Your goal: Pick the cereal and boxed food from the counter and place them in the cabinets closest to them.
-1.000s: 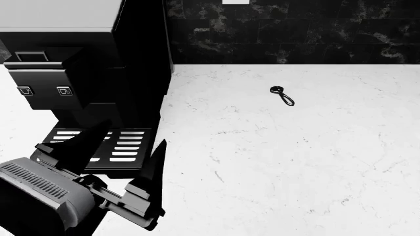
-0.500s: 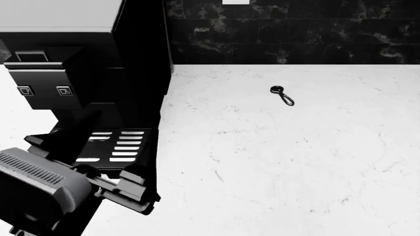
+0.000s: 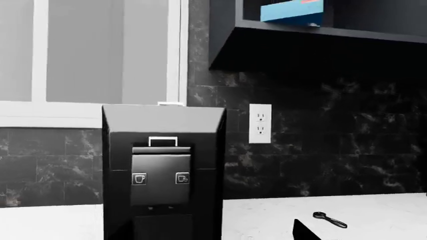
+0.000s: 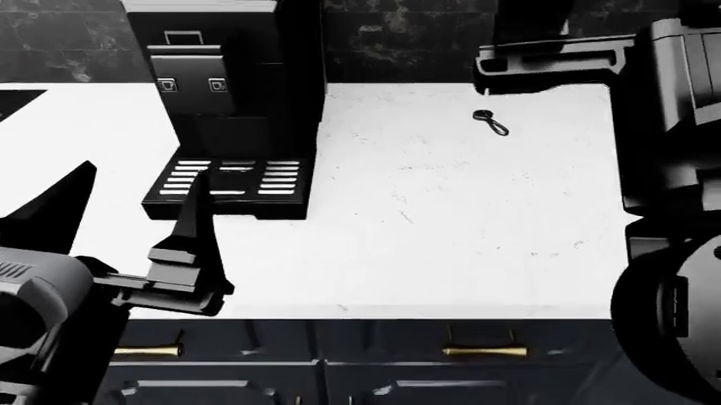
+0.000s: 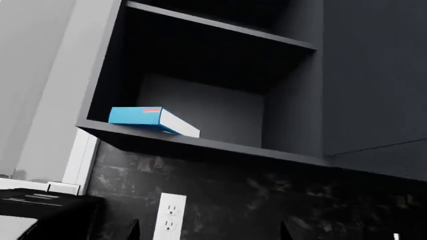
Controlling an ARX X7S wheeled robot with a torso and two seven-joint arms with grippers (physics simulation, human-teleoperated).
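The cereal lies flat on the open cabinet's lower shelf, above both arms, its long axis running back into the cabinet; the left pincer gapes empty over the table, the right pincer's state untellable.

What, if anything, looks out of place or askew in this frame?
Little stands out. A blue box lies flat on the open cabinet's lowest shelf rather than upright. A small black ring-ended utensil lies alone on the counter. No spills or damage visible.
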